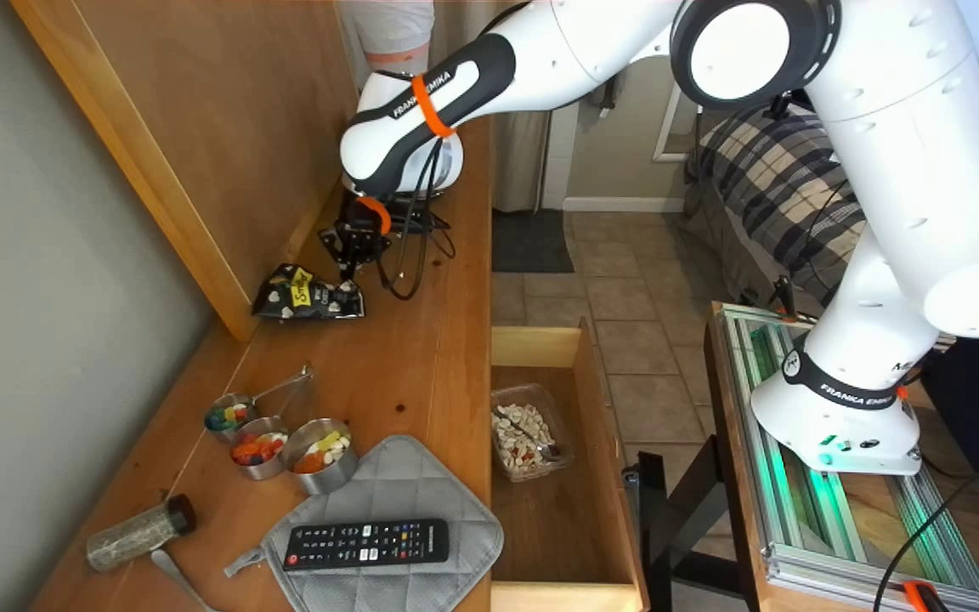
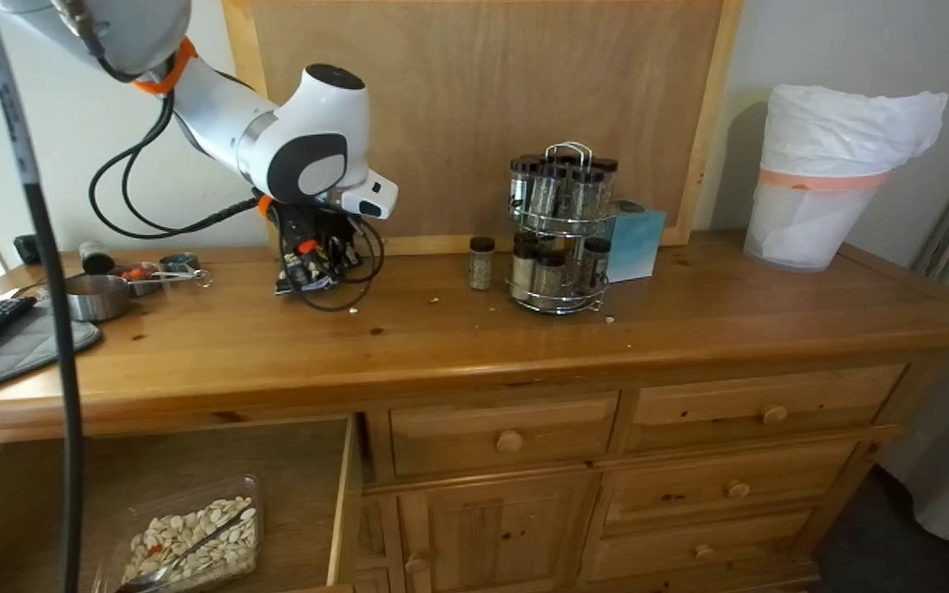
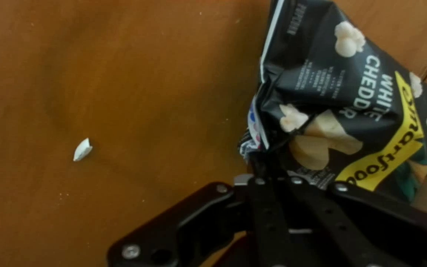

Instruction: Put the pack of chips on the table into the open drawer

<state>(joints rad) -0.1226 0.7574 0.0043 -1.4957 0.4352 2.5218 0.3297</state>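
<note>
The pack of chips (image 1: 307, 293) is a black crinkly packet with a yellow band. It lies on the wooden table (image 1: 396, 365) beside the raised back panel. It fills the right of the wrist view (image 3: 365, 85). In an exterior view it is mostly hidden behind the gripper and cables (image 2: 297, 270). My gripper (image 3: 263, 165) has its fingers close together, shut on the pack's near folded edge; it also shows low over the table in an exterior view (image 1: 348, 270). The open drawer (image 1: 604, 442) is below the table's front edge, also seen in an exterior view (image 2: 346, 502).
A clear tub of pale pieces with a spoon (image 1: 528, 429) sits in the drawer. Metal measuring cups (image 1: 319, 459), a remote (image 1: 366, 544) on a grey pad (image 1: 409, 476) and a jar (image 1: 137, 535) lie on the table. A spice rack (image 2: 561, 231) stands along it.
</note>
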